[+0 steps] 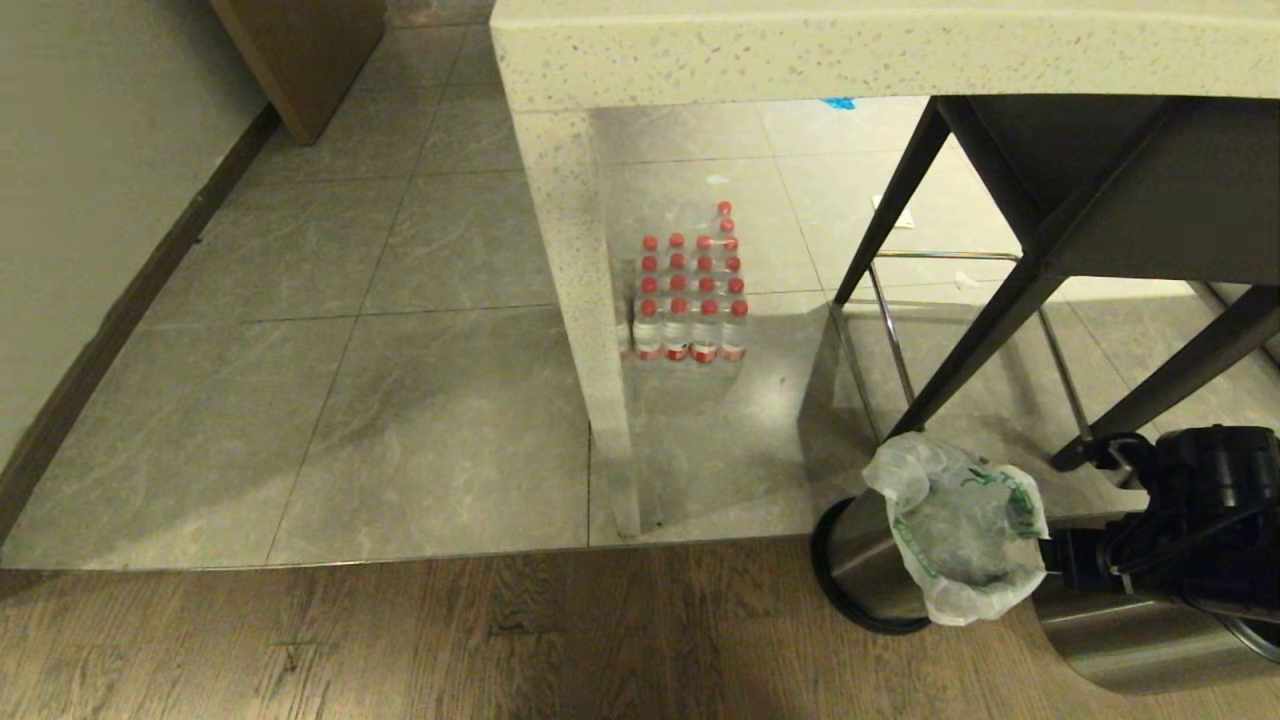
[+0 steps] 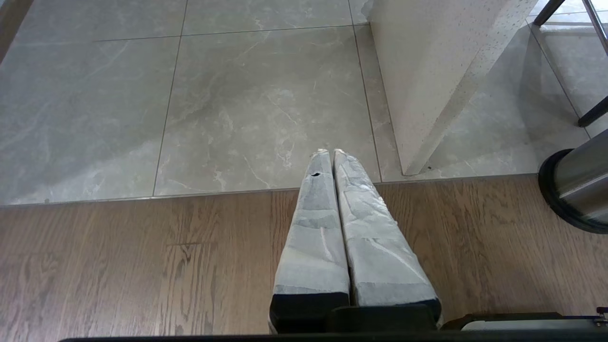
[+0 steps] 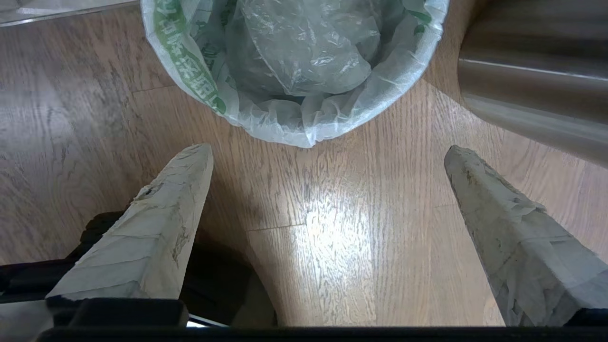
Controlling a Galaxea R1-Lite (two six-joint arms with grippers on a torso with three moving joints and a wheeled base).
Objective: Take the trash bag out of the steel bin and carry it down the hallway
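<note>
One thin, crinkly translucent white trash bag [image 1: 955, 540] with green lettering near its rim lines the small round brushed-steel bin [image 1: 862, 560], which stands upright on the wood floor at the lower right of the head view. The bag's mouth faces upward and its rim is folded out over the bin's top, hiding the rim; its long axis runs vertically down into the bin. Beside the bin, at the far lower right, sits a second steel cylinder [image 1: 1120, 640].

The right gripper [image 3: 327, 190] hovers just beside the bag's rim, its two taped fingers spread wide apart with bare floor between them, touching nothing. The head and right wrist views show the bag's interior: rumpled clear plastic [image 3: 304, 52] bunched inside. The head view alone shows the pack of red-capped water bottles [image 1: 690, 300] under the speckled stone counter [image 1: 880, 50] and the dark stool [image 1: 1100, 200].

The left gripper [image 2: 327, 154] hangs over the wood floor, fingers pressed together, empty.
</note>
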